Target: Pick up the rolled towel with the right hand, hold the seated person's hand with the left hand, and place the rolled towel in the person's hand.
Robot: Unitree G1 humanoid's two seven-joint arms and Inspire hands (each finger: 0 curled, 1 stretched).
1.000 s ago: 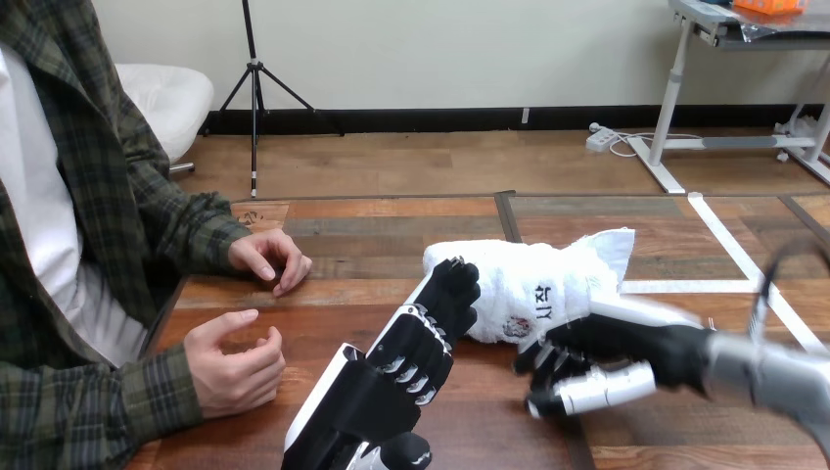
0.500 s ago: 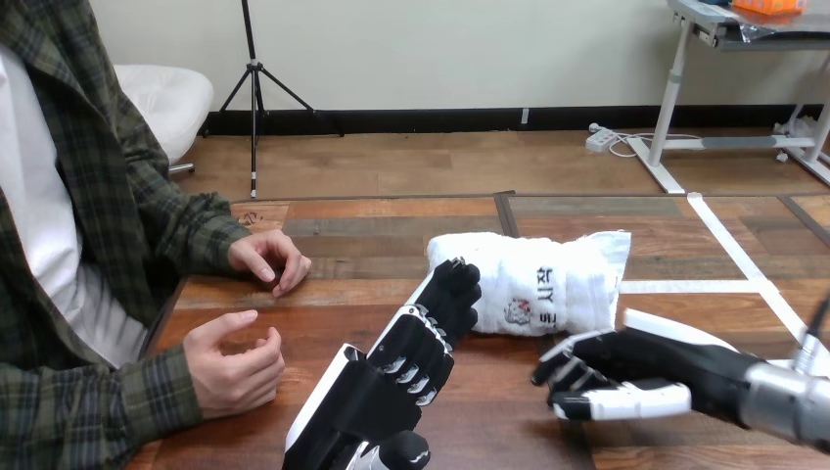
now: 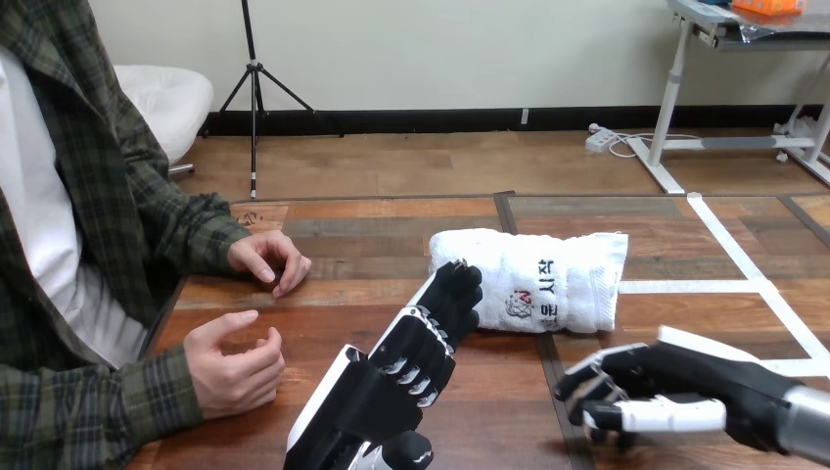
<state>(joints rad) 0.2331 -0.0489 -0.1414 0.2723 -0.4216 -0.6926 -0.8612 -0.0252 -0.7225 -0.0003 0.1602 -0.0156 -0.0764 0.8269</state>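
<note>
— So, where is the rolled towel (image 3: 533,281) found?
— It is laid on its side on the wooden table (image 3: 372,235), near the middle, its length running across the view.
— And how is the left hand seen?
— The left hand (image 3: 406,367) is stretched forward from the bottom edge, fingers nearly straight, nothing grasped. Its fingertips (image 3: 458,284) are set at the towel's left end; whether contact is made cannot be told.
— The right hand?
— The right hand (image 3: 675,397) is held low at the view's right, nearer than the towel and apart from it, fingers loosely bent, nothing enclosed.
— The person?
— The person's farther hand (image 3: 269,257) is rested on the table at the view's left. The person's nearer hand (image 3: 232,357) is seen just beside the table's edge, half curled and empty. Both are seen apart from the robot's hands.
</note>
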